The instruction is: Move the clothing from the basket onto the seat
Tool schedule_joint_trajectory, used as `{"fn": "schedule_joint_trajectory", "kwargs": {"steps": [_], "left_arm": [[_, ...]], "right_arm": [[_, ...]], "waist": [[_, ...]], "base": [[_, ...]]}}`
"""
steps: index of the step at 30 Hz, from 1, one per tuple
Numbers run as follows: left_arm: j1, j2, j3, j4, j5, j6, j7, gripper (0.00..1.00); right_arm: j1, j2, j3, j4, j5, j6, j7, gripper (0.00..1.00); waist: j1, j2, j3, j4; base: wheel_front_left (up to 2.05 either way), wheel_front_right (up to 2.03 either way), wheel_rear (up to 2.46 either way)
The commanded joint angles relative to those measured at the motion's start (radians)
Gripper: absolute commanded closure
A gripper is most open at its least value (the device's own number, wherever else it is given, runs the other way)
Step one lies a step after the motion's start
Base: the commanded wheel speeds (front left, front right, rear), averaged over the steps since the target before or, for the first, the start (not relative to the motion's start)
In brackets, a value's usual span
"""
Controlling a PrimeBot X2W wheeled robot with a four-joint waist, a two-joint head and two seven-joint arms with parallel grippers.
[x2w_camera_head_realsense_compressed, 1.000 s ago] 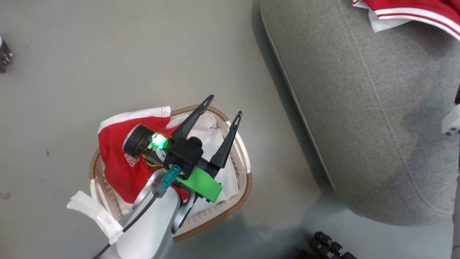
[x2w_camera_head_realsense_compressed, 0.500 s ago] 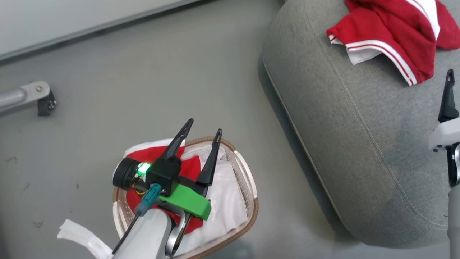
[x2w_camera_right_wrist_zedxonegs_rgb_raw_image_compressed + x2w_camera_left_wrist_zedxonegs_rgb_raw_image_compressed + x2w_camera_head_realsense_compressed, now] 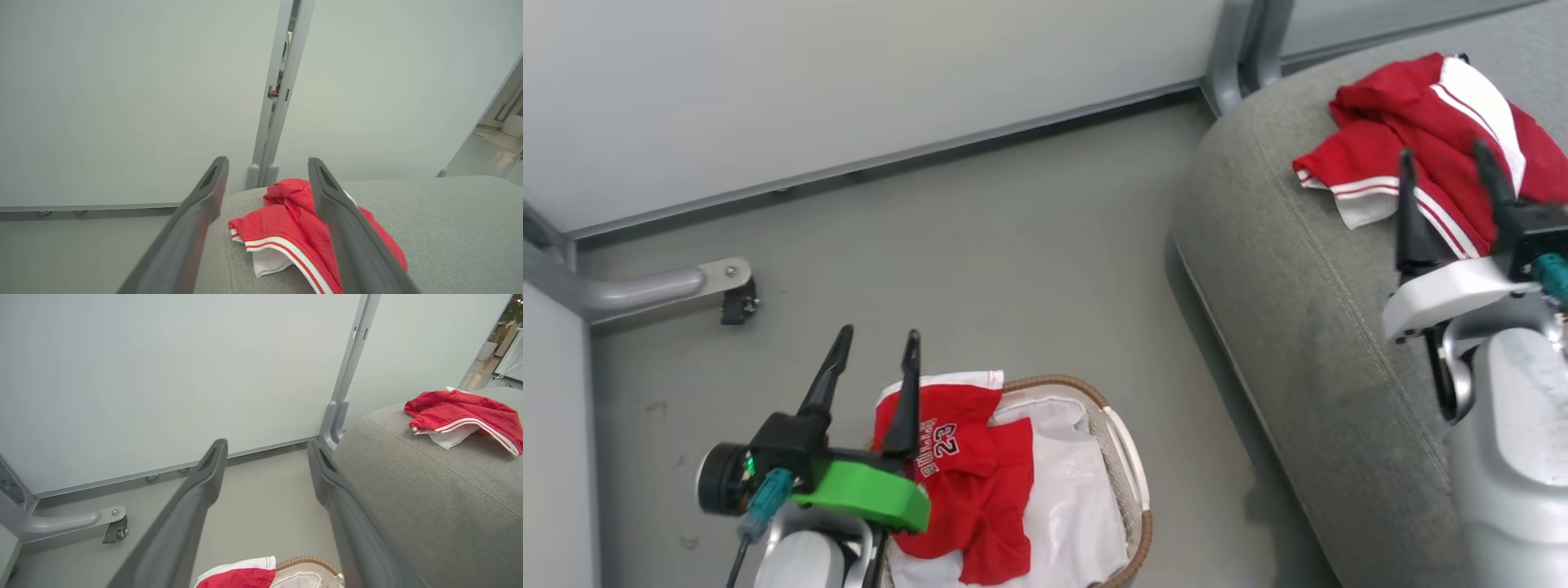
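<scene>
Head cam reads the 23 on the red jersey (image 3: 964, 482) in the basket (image 3: 1129, 465), near left; the left wrist cam catches just its hem. Another red garment (image 3: 1405, 131) lies on the seat (image 3: 1307, 327), far right. Spread wide and empty: left claw (image 3: 880, 333), right claw (image 3: 1442, 151).

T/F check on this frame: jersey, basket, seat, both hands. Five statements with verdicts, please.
1. The "23" jersey lies in the basket. True.
2. The left hand grips the jersey. False: it is open, holding nothing.
3. A red garment lies on the seat. True.
4. The right hand is shut. False: it is open and empty.
5. The basket sits on the seat. False: it stands on the floor beside it.
</scene>
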Motion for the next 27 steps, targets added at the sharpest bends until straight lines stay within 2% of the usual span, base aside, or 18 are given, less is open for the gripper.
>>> {"fn": "schedule_joint_trajectory", "kwargs": {"steps": [1,7,13,20,27], "left_arm": [[0.031,0.000,0.021,-0.002,-0.010,0.005,0.001,0.00],[0.106,-0.002,0.107,-0.023,-0.020,0.019,0.001,0.00],[0.178,-0.002,0.153,-0.035,-0.047,0.032,0.001,0.00],[0.229,-0.002,0.144,-0.037,-0.065,0.039,0.001,0.00],[0.247,-0.002,0.125,-0.030,-0.072,0.046,0.001,0.00]], "right_arm": [[0.031,0.010,0.018,-0.005,0.019,-0.001,-0.002,0.00],[0.113,0.046,0.110,-0.033,0.083,-0.001,-0.002,0.00],[0.205,0.050,0.193,-0.042,0.173,-0.001,-0.002,0.00],[0.307,0.050,0.214,-0.052,0.244,-0.001,-0.002,0.00],[0.382,0.051,0.215,-0.077,0.252,-0.001,-0.002,0.00]], "waist": [[0.0001,0.0000,-0.057,0.060],[0.0001,0.0000,-0.088,0.092],[0.0001,0.0000,-0.119,0.113],[0.0001,0.0000,-0.158,0.131],[0.0001,0.0000,-0.180,0.138]], "base": [[0.00,0.00,0.00],[0.00,0.00,0.00],[0.00,0.00,0.00],[0.00,0.00,0.00],[0.00,0.00,0.00]]}}
